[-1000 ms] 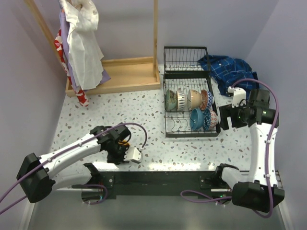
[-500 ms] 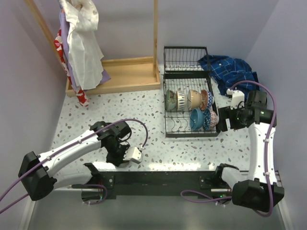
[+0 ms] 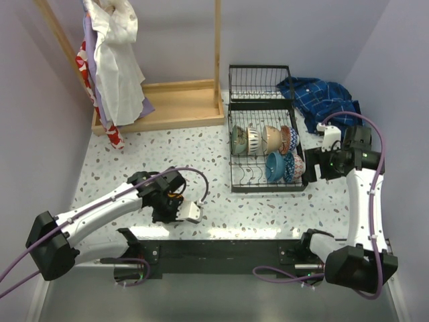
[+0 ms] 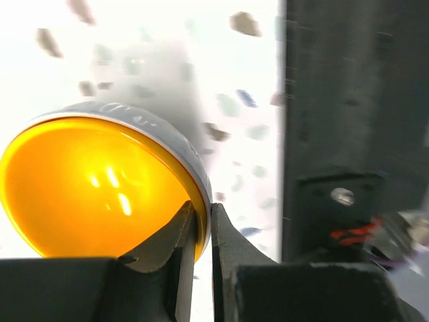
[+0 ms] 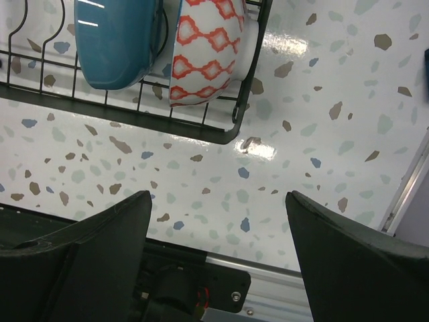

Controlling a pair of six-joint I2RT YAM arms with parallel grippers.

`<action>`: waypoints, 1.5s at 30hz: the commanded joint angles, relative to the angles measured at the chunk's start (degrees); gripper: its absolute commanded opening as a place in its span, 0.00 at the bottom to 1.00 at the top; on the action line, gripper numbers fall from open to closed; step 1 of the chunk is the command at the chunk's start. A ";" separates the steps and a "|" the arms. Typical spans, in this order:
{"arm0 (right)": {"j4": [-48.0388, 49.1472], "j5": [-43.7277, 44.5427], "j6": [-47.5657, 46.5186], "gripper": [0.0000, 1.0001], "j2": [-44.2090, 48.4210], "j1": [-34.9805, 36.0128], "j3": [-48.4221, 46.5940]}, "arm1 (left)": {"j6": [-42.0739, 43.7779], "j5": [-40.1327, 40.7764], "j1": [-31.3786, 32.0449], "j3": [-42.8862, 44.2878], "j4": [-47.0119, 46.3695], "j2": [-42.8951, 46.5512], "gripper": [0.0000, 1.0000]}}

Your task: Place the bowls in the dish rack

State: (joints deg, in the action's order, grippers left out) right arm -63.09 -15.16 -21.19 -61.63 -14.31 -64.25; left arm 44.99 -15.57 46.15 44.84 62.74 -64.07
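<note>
carrying the yellow bowl to the rack: left hand has it

left gripper (image 4: 204,215) is clamped on the rim of the yellow bowl (image 4: 94,188), one finger inside and one outside. the bowl's body sits to the left of the fingers in the wrist view. it's a thin edge grip, so i'd move slowly and keep the wrist steady, since a swing could pivot the bowl out. the dish rack (image 3: 231,154) is ahead and to the right of that hand, well apart. bare prongs show in its near row, left of the teal bowl (image 5: 117,40). i'd tip the bowl on edge and lower it between two of them. right gripper (image 5: 218,198) has its jaws apart and holds nothing, just right of the rack's near corner. best parked there.

views: the left wrist shows the pinch and the yellow inside, while the top view shows only a sliver of it beside the gripper. the right wrist shows the teal bowl and the red-orange patterned bowl (image 5: 208,50) seated on edge in the wire.
</note>
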 commanded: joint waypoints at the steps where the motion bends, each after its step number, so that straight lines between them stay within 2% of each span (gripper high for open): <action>1: 2.18 -0.14 0.89 0.85 -0.34 0.07 -0.61 | -0.96 10.20 -0.18 -0.37 -16.65 -1.75 0.00; 6: 2.10 0.30 1.24 0.85 -1.22 0.07 -1.05 | 1.32 8.20 -0.10 3.14 -21.34 -7.11 0.00; 7: 2.09 0.30 1.33 0.85 -1.30 0.07 -1.14 | 1.24 7.76 -0.18 4.80 -21.78 -9.03 0.07; 12: 2.62 0.48 1.24 0.85 -1.83 0.15 -1.06 | -0.96 3.28 -0.18 8.33 -20.20 -12.39 0.22; 16: 3.15 0.22 1.41 0.85 -2.27 0.07 -0.53 | -1.40 -0.07 -0.18 10.18 -16.25 -13.00 0.26; 26: 5.17 -1.36 3.35 0.85 -4.82 0.07 0.00 | -1.75 -3.68 -0.18 11.94 -11.67 -13.44 0.22; 29: 5.17 -1.54 3.70 0.85 -5.96 0.07 -0.61 | -2.54 -2.36 -0.18 11.76 -13.16 -13.97 0.27; 32: 5.26 -1.81 3.88 0.85 -6.49 0.07 -1.14 | -2.54 -1.48 -0.18 12.29 -13.87 -14.59 0.28; 35: 5.17 -1.54 3.61 0.85 -6.58 0.07 -1.06 | -2.28 -2.09 -0.18 14.39 -13.00 -14.94 0.20; 37: 5.00 -1.37 3.26 0.85 -6.58 0.07 -0.88 | -2.45 -3.14 -0.18 16.59 -11.24 -14.85 0.20; 41: 5.26 -1.37 3.08 0.85 -6.58 0.07 -0.35 | -2.36 -4.20 -0.10 20.28 -7.64 -14.77 0.27; 45: 6.31 -1.72 3.70 0.85 -7.45 0.07 -0.44 | -4.04 -1.04 -0.18 18.28 -10.70 -15.20 0.38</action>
State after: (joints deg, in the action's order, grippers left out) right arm -58.94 -15.77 -18.22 -68.36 -14.31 -64.14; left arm 42.50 -17.74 46.13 63.24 52.58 -79.26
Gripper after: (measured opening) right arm 0.851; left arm 0.344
